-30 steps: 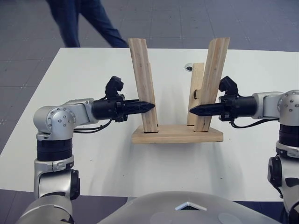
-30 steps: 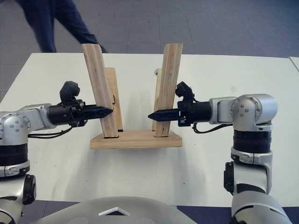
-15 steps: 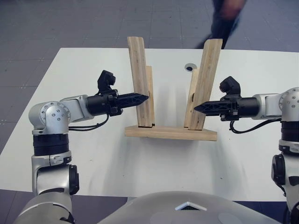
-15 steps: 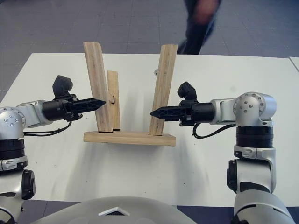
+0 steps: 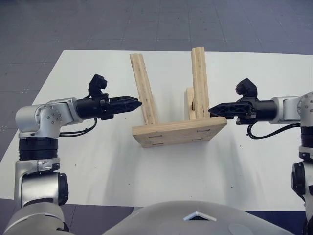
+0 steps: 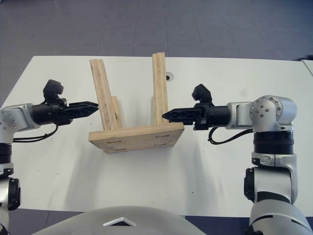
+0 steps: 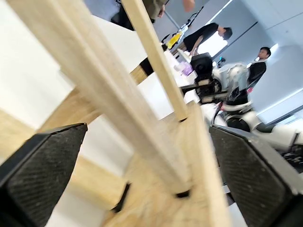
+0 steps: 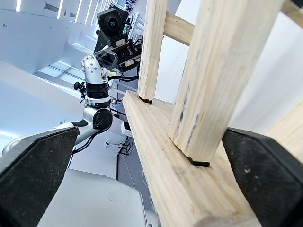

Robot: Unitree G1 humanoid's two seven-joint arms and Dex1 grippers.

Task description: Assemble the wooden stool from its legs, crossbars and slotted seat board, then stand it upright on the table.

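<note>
Left eye view | stool (image 5: pixel 178 132) tilted | left claw (image 5: pixel 135 103), right claw (image 5: pixel 213 110) seemingly spread

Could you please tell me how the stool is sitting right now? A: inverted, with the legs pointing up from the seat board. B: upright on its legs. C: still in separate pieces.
A: the seat board is lowest and the legs rise from it.

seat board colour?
Pale natural wood with dark slots; the seat board shows best in the left eye view.
</note>
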